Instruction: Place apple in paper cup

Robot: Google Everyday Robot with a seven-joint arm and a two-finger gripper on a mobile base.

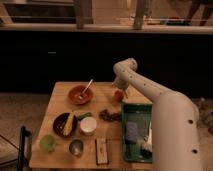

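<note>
Gripper (120,89) hovers centre frame, fingers spread wide, gripping nothing, just above the apple (118,96). It looks firm, light and smooth, and likely rolls: pinch across its middle. Paper cup (88,125) sits lower left.

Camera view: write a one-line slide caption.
Robot's open hand poised at the apple; paper cup stands apart on the table.

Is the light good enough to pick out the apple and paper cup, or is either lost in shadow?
Camera view: dim, warm light; table lit, background behind it nearly black. The apple shows as a red spot near the far edge, with the gripper just above it. The paper cup stands out bright white near the middle; no glare on either.
</note>
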